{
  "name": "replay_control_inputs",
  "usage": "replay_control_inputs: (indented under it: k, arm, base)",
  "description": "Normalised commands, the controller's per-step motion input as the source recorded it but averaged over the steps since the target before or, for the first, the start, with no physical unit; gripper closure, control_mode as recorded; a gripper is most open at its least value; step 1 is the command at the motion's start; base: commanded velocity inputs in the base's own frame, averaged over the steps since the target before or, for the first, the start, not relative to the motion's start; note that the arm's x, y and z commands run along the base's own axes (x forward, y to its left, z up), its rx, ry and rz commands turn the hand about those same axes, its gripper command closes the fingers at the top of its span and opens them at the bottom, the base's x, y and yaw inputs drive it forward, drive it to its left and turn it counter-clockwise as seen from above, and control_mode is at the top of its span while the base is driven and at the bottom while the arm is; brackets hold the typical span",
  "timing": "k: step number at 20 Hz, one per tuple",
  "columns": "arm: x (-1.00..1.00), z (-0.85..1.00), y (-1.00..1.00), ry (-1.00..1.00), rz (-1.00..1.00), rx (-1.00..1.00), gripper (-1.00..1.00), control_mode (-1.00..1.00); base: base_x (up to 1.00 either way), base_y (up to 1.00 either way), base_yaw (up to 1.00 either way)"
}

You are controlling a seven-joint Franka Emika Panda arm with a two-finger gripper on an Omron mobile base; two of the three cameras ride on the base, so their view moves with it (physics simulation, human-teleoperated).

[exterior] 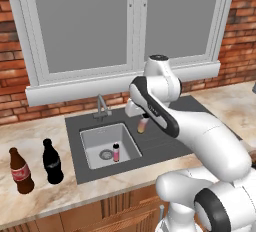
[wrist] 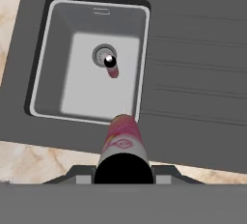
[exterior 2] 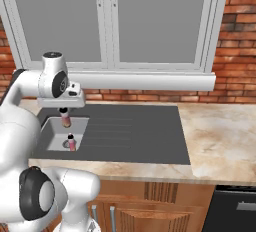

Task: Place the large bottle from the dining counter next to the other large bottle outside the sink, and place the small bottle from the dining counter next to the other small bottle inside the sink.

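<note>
My gripper (exterior: 142,119) is shut on a small pink bottle (exterior: 142,126), which hangs upright over the right rim of the sink (exterior: 95,137). From the hand view the held bottle (wrist: 123,143) sits just outside the basin's near edge (wrist: 58,49). A second small pink bottle (exterior: 116,152) with a dark cap stands inside the basin beside the drain (wrist: 102,54). Left of the sink, on the counter, stand two large bottles: a red-brown one (exterior: 20,171) and a black one (exterior: 52,162), close together.
A faucet (exterior: 101,107) rises behind the basin. A dark ribbed drainboard (exterior 2: 130,126) stretches right of the sink. Marble counter (exterior 2: 220,136) continues to the right, and a window sill with brick wall closes off the back.
</note>
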Motion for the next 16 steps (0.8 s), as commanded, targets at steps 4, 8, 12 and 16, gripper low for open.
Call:
replay_control_inputs:
  k: [4,8,12,16]
  arm:
    - [0.14,-0.34,0.48,0.05,0.00,0.00,1.00,-1.00]
    - [-0.01,-0.26,0.46,-0.01,0.00,0.00,1.00,-1.00]
    - [-0.27,0.00,0.37,-0.03,0.00,0.00,1.00,-1.00]
    - [-0.17,0.00,0.42,0.00,0.00,0.00,1.00,-1.00]
  base:
    - [0.00,0.00,0.00]
    - [0.00,0.00,0.00]
    - [0.00,0.00,0.00]
    - [0.00,0.00,0.00]
